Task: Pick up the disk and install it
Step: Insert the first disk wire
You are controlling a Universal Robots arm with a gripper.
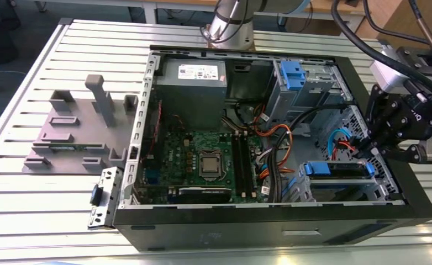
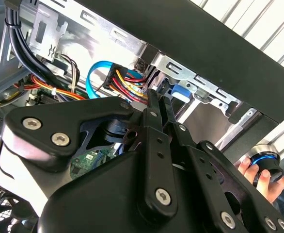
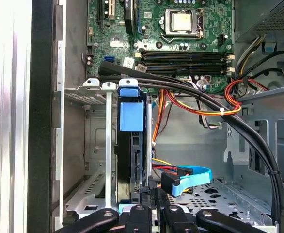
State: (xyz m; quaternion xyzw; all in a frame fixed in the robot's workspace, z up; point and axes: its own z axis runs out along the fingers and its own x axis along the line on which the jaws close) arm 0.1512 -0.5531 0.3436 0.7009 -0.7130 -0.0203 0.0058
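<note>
I see the big black computer case lying open on the slatted metal table. Inside the case, near its middle, sits the green circuit board with a shiny square chip.

The disk stands on its edge in the grey metal drive cage, at the corner of the case nearest my arm. In the first wrist view the disk looks like a thin dark slab with a bright blue plastic tab on top, slid between the silver walls of the cage. A light blue flat cable and red and yellow wires lie just beside it.

My black gripper hangs just beside the disk, over the case's edge. In the second wrist view its fingers are nearly closed, most likely with something thin between them.

Outside the case, someone's hand holds a small round knob.
</note>
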